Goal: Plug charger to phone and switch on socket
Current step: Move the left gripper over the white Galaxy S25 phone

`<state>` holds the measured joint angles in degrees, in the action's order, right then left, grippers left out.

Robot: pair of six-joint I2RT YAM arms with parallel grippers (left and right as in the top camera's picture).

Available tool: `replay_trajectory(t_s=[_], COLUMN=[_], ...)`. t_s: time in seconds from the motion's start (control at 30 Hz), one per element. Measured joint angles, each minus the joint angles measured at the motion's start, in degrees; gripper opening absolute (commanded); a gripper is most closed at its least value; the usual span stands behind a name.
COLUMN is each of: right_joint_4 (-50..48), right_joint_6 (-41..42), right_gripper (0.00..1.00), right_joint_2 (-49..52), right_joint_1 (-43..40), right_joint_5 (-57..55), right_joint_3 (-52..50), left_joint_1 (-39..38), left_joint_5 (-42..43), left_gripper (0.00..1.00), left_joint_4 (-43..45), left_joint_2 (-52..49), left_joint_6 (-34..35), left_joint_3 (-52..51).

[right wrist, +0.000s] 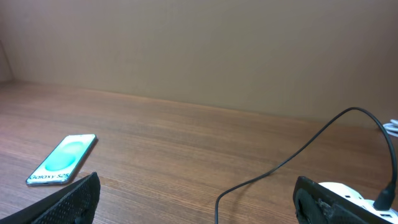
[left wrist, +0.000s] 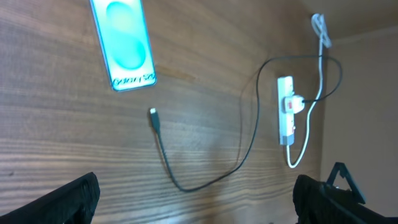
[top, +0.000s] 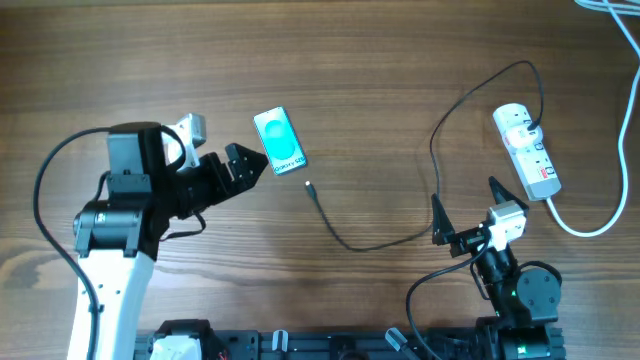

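The phone lies flat on the wood table, its teal screen up; it also shows in both wrist views. The charger is a thin black cable whose loose connector tip lies just right of and below the phone, apart from it. Its white plug sits in the socket, a white power strip at the right. My left gripper stands open and empty, just left of the phone. My right gripper is open and empty, left of the socket, over the cable.
A thick white cord runs from the socket's near end and loops up along the table's right edge. Bare wood lies between the phone and the socket, crossed only by the black cable. The arm bases stand along the near edge.
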<state>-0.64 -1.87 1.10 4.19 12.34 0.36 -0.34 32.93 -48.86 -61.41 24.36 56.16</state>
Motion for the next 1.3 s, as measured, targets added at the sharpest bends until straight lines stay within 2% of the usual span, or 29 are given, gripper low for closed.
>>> replay_trajectory(t_s=[0.13, 0.17, 0.2, 0.23, 0.27, 0.3, 0.33, 0.37, 0.57, 0.73, 0.9, 1.07, 1.2, 1.23, 1.3], right_joint_4=[0.0, 0.0, 0.0, 0.0, 0.0, 0.0, 0.0, 0.0, 0.0, 0.0, 0.0, 0.0, 0.0, 0.0, 0.0], right_joint_6=[0.0, 0.0, 0.0, 0.0, 0.0, 0.0, 0.0, 0.0, 0.0, 0.0, 0.0, 0.0, 0.0, 0.0, 0.0], right_gripper=[1.00, 1.00, 1.00, 1.00, 1.00, 1.00, 1.00, 1.00, 1.00, 1.00, 1.00, 1.00, 1.00, 1.00, 1.00], right_joint_2=[0.0, 0.0, 0.0, 0.0, 0.0, 0.0, 0.0, 0.0, 0.0, 0.0, 0.0, 0.0, 0.0, 0.0, 0.0], right_joint_1=[0.0, 0.0, 0.0, 0.0, 0.0, 0.0, 0.0, 0.0, 0.0, 0.0, 0.0, 0.0, 0.0, 0.0, 0.0], right_joint_5=[0.0, 0.0, 0.0, 0.0, 0.0, 0.0, 0.0, 0.0, 0.0, 0.0, 0.0, 0.0, 0.0, 0.0, 0.0], right_joint_3=[0.0, 0.0, 0.0, 0.0, 0.0, 0.0, 0.0, 0.0, 0.0, 0.0, 0.0, 0.0, 0.0, 0.0, 0.0], left_joint_1=[0.0, 0.0, 0.0, 0.0, 0.0, 0.0, 0.0, 0.0, 0.0, 0.0, 0.0, -2.4, -7.7, -8.9, -10.3], left_joint_5=[0.0, 0.0, 0.0, 0.0, 0.1, 0.1, 0.2, 0.2, -0.7, -7.1, -11.9, -14.8, -19.8, -20.7, -21.6], left_gripper=[1.00, 0.97, 0.83, 0.62, 0.47, 0.25, 0.09, 0.04, 0.04, 0.04, 0.06, 0.22, 0.22, 0.27, 0.52], left_joint_4=[-0.5, -1.2, -1.9, -2.4, -3.0, -3.4, -3.6, -3.9, -4.5, -7.8, -9.6, -9.7, -9.2, -8.8, -8.4], left_joint_2=[-0.3, -0.3, -0.3, -0.3, -0.3, -0.3, -0.3, -0.3, -0.3, -0.6, -6.6, -16.5, -23.0, -24.5, -26.4], left_joint_6=[0.0, 0.0, 0.0, 0.1, 0.2, 0.2, 0.2, 0.4, 0.2, 0.3, 2.2, 6.2, 10.8, 11.7, 12.9], left_joint_3=[0.0, 0.0, 0.0, 0.0, 0.0, 0.0, 0.0, 0.0, 0.0, 0.0, 0.1, 0.1, 0.1, 0.1, 0.1])
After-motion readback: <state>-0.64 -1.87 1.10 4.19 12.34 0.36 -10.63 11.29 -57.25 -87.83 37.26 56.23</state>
